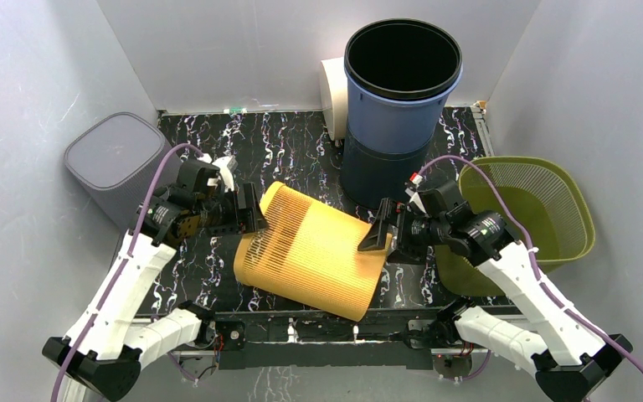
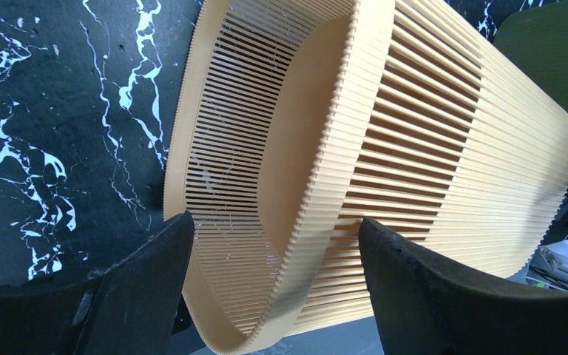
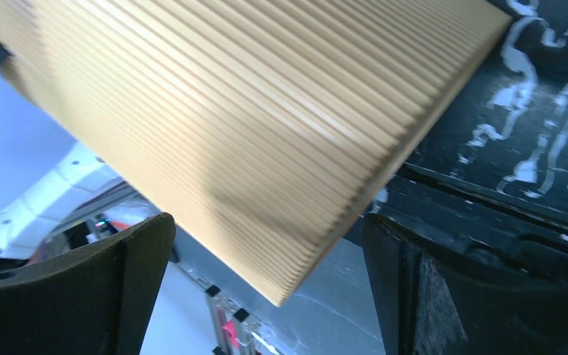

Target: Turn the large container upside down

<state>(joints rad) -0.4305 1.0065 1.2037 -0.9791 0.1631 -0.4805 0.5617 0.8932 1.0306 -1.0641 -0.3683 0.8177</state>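
The large yellow slatted container [image 1: 314,251] lies on its side in the middle of the black marble table [image 1: 293,146], its open mouth facing left and its base facing right. My left gripper [image 1: 249,213] is open at the mouth. In the left wrist view its fingers [image 2: 148,274] stand on either side of the container's rim [image 2: 333,170]. My right gripper [image 1: 383,234] is open at the base end. In the right wrist view the container's lower corner [image 3: 296,274] sits between its spread fingers [image 3: 129,266].
A tall blue bin [image 1: 402,92] stands stacked on a darker one at the back, with a white object [image 1: 333,92] beside it. A grey bin [image 1: 113,159] is at the left and a green mesh basket [image 1: 536,209] at the right. The container's near corner overhangs the table's front edge.
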